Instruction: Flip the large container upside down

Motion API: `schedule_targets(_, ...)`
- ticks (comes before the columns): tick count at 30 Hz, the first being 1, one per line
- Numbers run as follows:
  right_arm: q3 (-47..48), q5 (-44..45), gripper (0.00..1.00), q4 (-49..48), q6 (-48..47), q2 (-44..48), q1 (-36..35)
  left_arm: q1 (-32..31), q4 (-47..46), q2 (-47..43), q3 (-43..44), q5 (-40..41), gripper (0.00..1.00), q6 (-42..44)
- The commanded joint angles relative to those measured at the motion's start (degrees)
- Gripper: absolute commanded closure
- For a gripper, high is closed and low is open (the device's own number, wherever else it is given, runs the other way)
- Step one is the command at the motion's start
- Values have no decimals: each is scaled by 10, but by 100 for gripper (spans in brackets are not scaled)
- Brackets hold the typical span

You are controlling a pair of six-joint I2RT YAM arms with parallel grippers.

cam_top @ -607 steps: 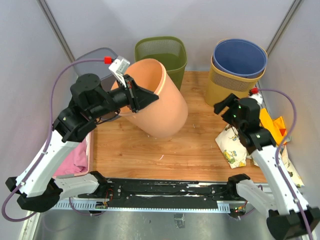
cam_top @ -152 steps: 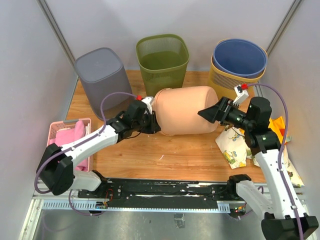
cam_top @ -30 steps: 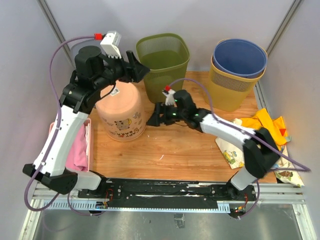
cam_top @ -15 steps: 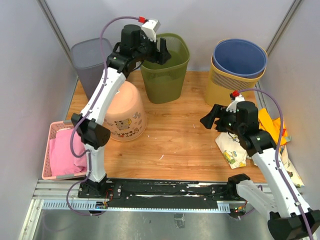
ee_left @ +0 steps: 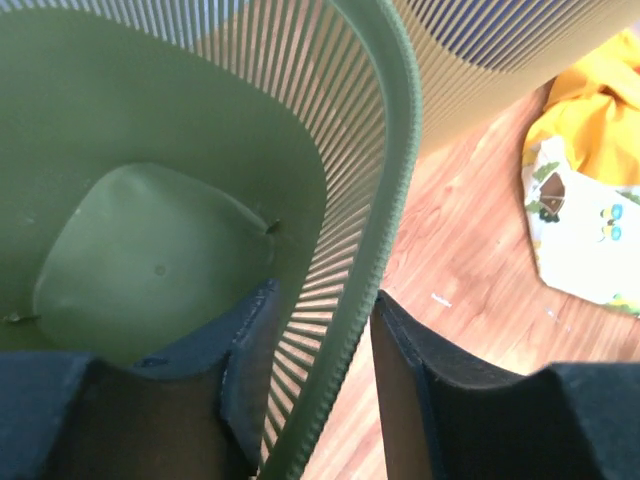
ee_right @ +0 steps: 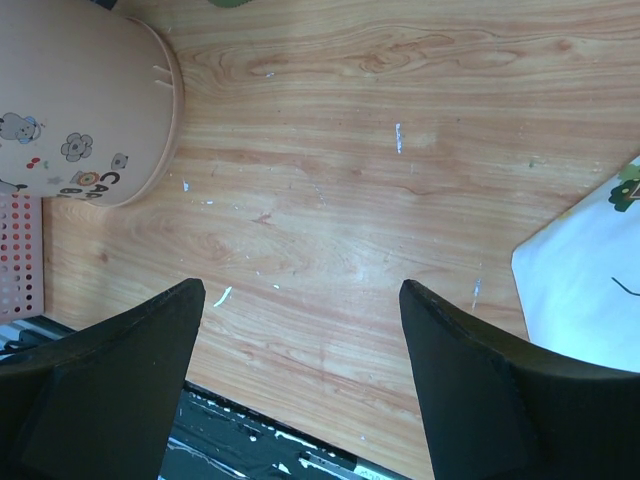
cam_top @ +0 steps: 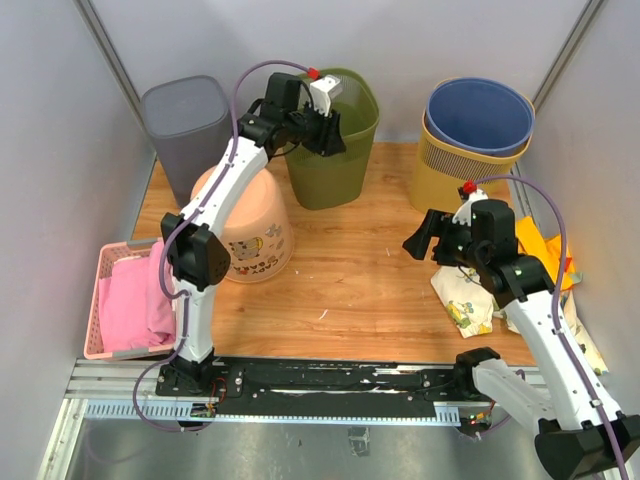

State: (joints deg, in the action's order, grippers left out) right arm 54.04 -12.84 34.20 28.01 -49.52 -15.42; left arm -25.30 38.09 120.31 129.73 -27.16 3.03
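Left gripper (cam_top: 329, 139) has dropped astride the rim of the green bin (cam_top: 342, 176); clamped or not, I cannot tell. Right gripper (cam_top: 419, 236) gapes. Peach bin (cam_top: 252, 232) stands inverted; next, clamp firmly.

Table (cam_top: 350, 270) centre lies open; peach bin (cam_top: 255, 232) at 9, green basket (cam_top: 335, 178) 12, yellow bin (cam_top: 445, 178) 2, cloths (cam_top: 460, 300) 4 o'clock.

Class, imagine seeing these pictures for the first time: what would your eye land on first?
Probably the left end effector, reaching far to the back and straddling the rim of the green basket. Next, the peach bin standing upside down at the left, cartoon prints on its side. The right end effector hangs open over the bare wooden board.
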Motion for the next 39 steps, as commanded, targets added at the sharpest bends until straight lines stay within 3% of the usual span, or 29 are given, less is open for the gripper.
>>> schedule_targets(1,22,5,19,9,-4,8,7,-13,11,-27,-9,-16,65,14)
schedule_targets(6,35,16,19,22,-3,21,7,-38,23,-25,8,-6,89,13)
schedule_targets(11,57,43,19,46,-7,31,7,-75,25,-63,7,-27,100,-19)
schedule_targets(17,110,124,20,88,-34,46,7,-86,6,-121,11,-100,100,-148)
schedule_targets(20,140,178,20,109,-38,59,7,-86,-40,-156,-27,-122,100,-231)
schedule_targets(26,183,254,20,168,-5,78,7,-86,-258,-240,-216,-176,100,-441)
schedule_targets(30,208,258,20,220,33,77,7,-86,-395,-255,-319,-205,100,-553)
schedule_targets(34,213,254,20,266,94,76,7,-89,-508,-236,-385,-219,100,-633)
schedule_targets(39,170,260,20,276,141,98,7,-101,-513,-192,-396,-210,100,-622)
